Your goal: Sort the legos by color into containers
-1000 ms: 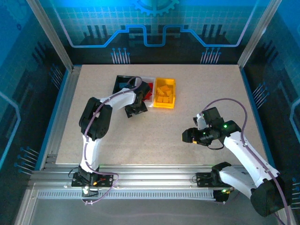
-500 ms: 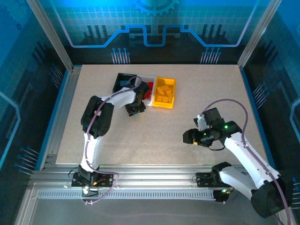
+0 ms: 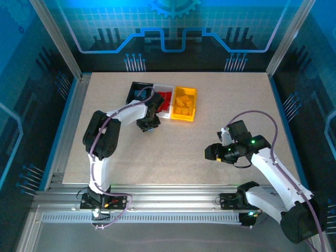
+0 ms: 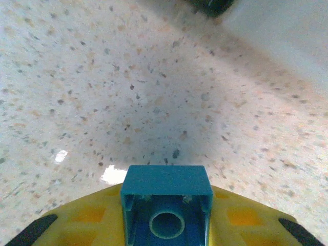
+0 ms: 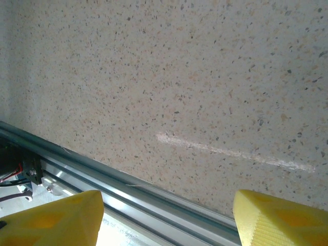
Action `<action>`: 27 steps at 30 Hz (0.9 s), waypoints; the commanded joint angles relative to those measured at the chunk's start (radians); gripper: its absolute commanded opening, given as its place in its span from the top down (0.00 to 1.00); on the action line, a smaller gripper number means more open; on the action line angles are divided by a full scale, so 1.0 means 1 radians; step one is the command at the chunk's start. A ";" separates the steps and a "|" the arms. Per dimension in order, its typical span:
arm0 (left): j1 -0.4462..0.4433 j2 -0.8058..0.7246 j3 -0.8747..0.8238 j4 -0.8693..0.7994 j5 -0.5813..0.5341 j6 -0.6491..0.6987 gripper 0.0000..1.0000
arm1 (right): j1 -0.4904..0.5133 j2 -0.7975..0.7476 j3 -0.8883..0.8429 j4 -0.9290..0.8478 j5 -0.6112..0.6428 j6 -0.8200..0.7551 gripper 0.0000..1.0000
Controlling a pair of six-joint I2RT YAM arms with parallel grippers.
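table: speckled beige, stone-look
left gripper: narrowed over the last second, now clamps the blue lego, hollow tube underside, just beside the bins
right gripper: ribbed yellow fingers spread, empty, unmoved

Bright even light, possibly soft wrist-view focus.

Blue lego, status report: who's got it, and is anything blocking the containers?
Left pincer shut on blue lego, beside the containers. Right pincer open, empty, over bare table. Nothing in the way.

Blue lego between yellow fingers
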 commanded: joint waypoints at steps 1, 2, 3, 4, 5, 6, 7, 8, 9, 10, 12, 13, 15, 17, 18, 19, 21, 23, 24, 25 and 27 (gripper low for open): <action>0.053 -0.078 0.065 -0.053 0.003 0.058 0.66 | -0.020 -0.005 -0.013 0.017 -0.022 0.003 0.31; 0.067 -0.077 0.093 -0.062 0.002 0.072 0.66 | -0.022 -0.005 -0.015 0.022 -0.023 0.006 0.31; 0.089 -0.071 0.128 -0.071 0.002 0.092 0.66 | -0.024 -0.004 -0.016 0.026 -0.023 0.010 0.31; 0.110 -0.059 0.168 -0.084 0.004 0.108 0.66 | -0.024 -0.003 -0.017 0.028 -0.024 0.015 0.31; 0.130 -0.044 0.206 -0.096 0.004 0.123 0.66 | -0.026 -0.003 -0.019 0.032 -0.024 0.020 0.31; 0.149 -0.023 0.256 -0.112 0.005 0.139 0.66 | -0.025 -0.004 -0.021 0.033 -0.023 0.024 0.31; 0.167 0.003 0.304 -0.126 0.008 0.154 0.66 | -0.026 -0.005 -0.022 0.034 -0.021 0.030 0.31; 0.183 0.026 0.353 -0.137 0.012 0.165 0.66 | -0.025 -0.005 -0.022 0.032 -0.017 0.037 0.31; 0.195 0.056 0.406 -0.147 0.016 0.173 0.66 | -0.025 -0.008 -0.022 0.032 -0.014 0.043 0.31; 0.206 0.086 0.458 -0.154 0.024 0.179 0.66 | -0.026 -0.010 -0.021 0.029 -0.011 0.050 0.31; 0.222 0.139 0.546 -0.166 0.032 0.186 0.66 | -0.026 -0.011 -0.008 0.021 -0.003 0.060 0.31; 0.231 0.167 0.585 -0.170 0.042 0.187 0.66 | -0.026 -0.011 0.001 0.014 0.001 0.065 0.31; 0.242 0.220 0.654 -0.177 0.067 0.185 0.66 | -0.026 -0.011 0.020 0.003 0.009 0.075 0.31; 0.246 0.266 0.709 -0.188 0.079 0.185 0.66 | -0.025 -0.017 0.034 0.001 0.015 0.086 0.31; 0.248 0.287 0.729 -0.189 0.086 0.186 0.66 | -0.025 -0.024 0.039 0.001 0.016 0.093 0.31; 0.251 0.302 0.741 -0.189 0.092 0.185 0.66 | -0.025 -0.030 0.041 0.001 0.018 0.101 0.31; 0.255 0.332 0.760 -0.187 0.112 0.183 0.66 | -0.025 -0.051 0.043 0.011 0.019 0.120 0.31; 0.260 0.351 0.762 -0.180 0.122 0.180 0.66 | -0.024 -0.069 0.042 0.026 0.012 0.136 0.31; 0.262 0.358 0.761 -0.176 0.130 0.180 0.66 | -0.022 -0.083 0.041 0.039 0.006 0.145 0.31; 0.263 0.364 0.759 -0.172 0.135 0.180 0.66 | -0.020 -0.095 0.039 0.055 0.000 0.153 0.31; 0.266 0.376 0.759 -0.168 0.147 0.183 0.65 | -0.013 -0.122 0.033 0.089 -0.004 0.175 0.31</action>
